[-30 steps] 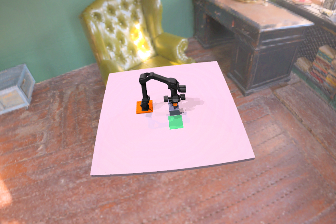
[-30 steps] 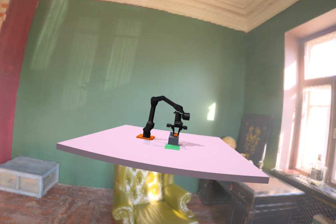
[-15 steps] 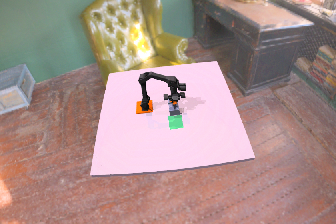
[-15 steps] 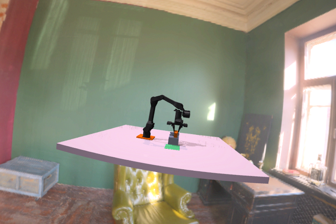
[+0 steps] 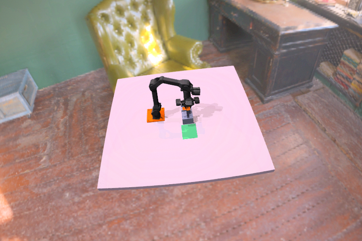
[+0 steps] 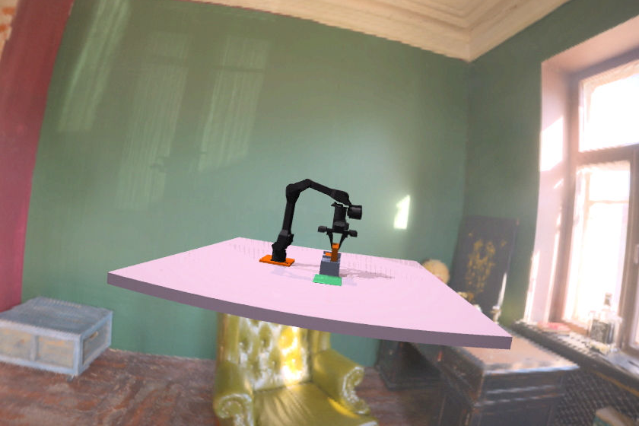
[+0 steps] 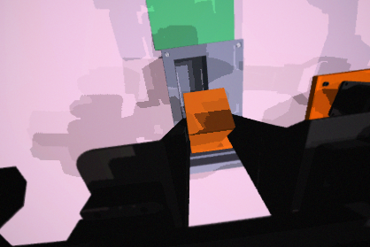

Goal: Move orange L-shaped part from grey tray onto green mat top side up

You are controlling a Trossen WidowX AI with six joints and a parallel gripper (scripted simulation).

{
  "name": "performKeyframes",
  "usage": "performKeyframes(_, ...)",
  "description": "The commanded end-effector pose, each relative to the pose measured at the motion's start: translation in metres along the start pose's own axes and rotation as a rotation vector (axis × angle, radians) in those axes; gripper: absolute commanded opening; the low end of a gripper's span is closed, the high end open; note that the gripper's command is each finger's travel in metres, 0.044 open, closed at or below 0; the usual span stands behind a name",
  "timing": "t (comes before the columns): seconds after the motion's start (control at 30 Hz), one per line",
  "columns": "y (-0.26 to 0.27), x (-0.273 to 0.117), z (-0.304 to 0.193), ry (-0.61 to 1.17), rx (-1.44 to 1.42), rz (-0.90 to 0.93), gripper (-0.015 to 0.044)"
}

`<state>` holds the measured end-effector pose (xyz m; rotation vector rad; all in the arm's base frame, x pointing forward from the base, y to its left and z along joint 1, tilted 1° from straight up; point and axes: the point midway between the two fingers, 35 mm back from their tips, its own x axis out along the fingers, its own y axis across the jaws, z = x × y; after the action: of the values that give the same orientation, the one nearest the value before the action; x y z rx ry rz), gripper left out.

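My gripper (image 5: 187, 108) (image 6: 335, 246) (image 7: 204, 120) is shut on the raised end of the orange part (image 5: 186, 108) (image 6: 335, 252) (image 7: 206, 104). The part is steeply tilted above the grey tray (image 5: 188, 121) (image 6: 329, 268) (image 7: 226, 59). In the wrist view the dark pocket shows bare beyond the held end. I cannot tell whether the part's lower end is fully clear of the pocket. The green mat (image 5: 189, 132) (image 6: 327, 280) (image 7: 190, 4) lies flat beside the tray's far end in the wrist view, with nothing on it.
The arm's orange base plate (image 5: 150, 118) (image 7: 319, 102) stands to the left of the tray in the top and exterior views. The pink table top (image 5: 163, 162) (image 6: 392, 307) lies under everything. Arm shadows fall across the tray and mat. An armchair and a desk stand beyond the table.
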<state>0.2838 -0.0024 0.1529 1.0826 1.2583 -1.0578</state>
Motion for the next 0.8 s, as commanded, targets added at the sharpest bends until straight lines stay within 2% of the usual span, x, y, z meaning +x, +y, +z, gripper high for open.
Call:
performKeyframes(0.0,0.002,-0.011,-0.001,0.005,0.004,0.012,0.0)
performKeyframes(0.77,0.001,-0.039,-0.001,0.005,0.004,0.012,0.0)
